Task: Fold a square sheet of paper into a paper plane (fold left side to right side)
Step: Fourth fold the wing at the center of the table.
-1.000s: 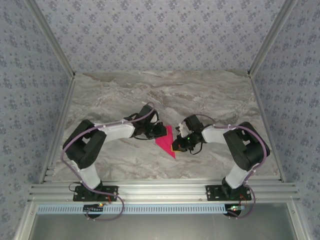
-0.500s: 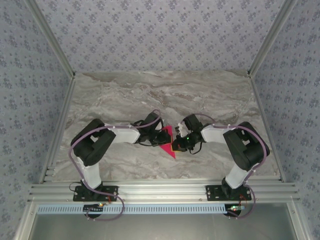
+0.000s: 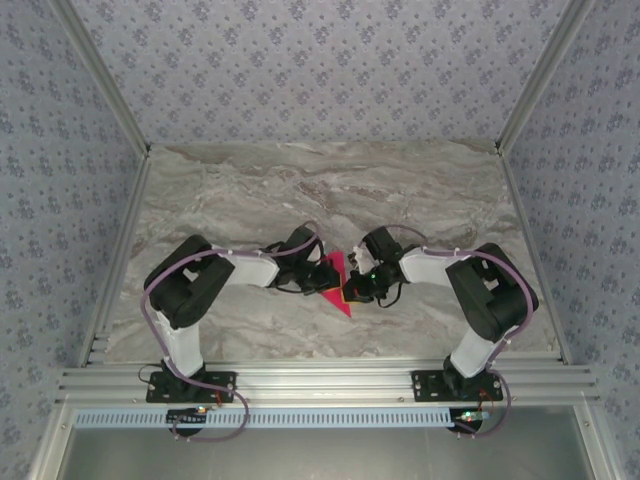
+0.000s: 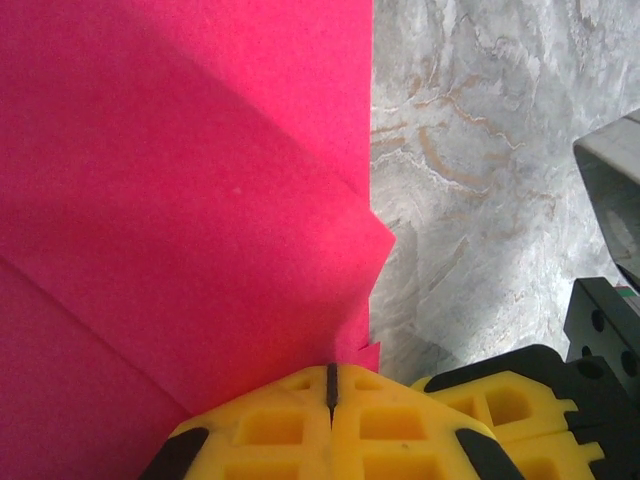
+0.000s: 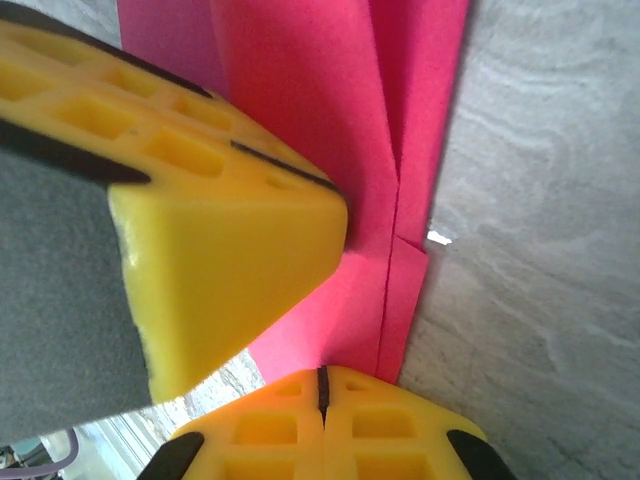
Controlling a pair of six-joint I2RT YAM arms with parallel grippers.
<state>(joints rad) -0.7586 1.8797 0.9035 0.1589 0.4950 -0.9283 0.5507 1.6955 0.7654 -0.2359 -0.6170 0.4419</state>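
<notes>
The left arm's elbow stands further right than a second ago, and the left gripper [image 3: 322, 274] now covers more of the pink paper than it did then. The right arm sits much as before.

Nearest in the top view, the two arm bases are bolted to the metal rail [image 3: 320, 382] at the front edge. From there both arms bend inward and meet low over the middle of the marble worktop [image 3: 250, 190].

The paper plane [image 3: 341, 299] lies flat on the worktop between the two grippers, its sharp point aimed toward the near edge. The left gripper is just to its left and the right gripper [image 3: 356, 287] just to its right.

In the left wrist view, the left gripper [image 4: 330, 372] has its yellow fingers closed together, only a thin dark seam between them. The tips meet the creased edge of the paper plane [image 4: 180, 180], holding nothing. The right gripper [image 4: 500, 395] sits just beside it.

In the right wrist view, the right gripper [image 5: 320, 375] is closed on the folded layers of the paper plane [image 5: 330, 100]. The left gripper [image 5: 300, 200] lies across the paper from the left.

Beyond them the worktop runs bare to the patterned back wall [image 3: 320, 70].
</notes>
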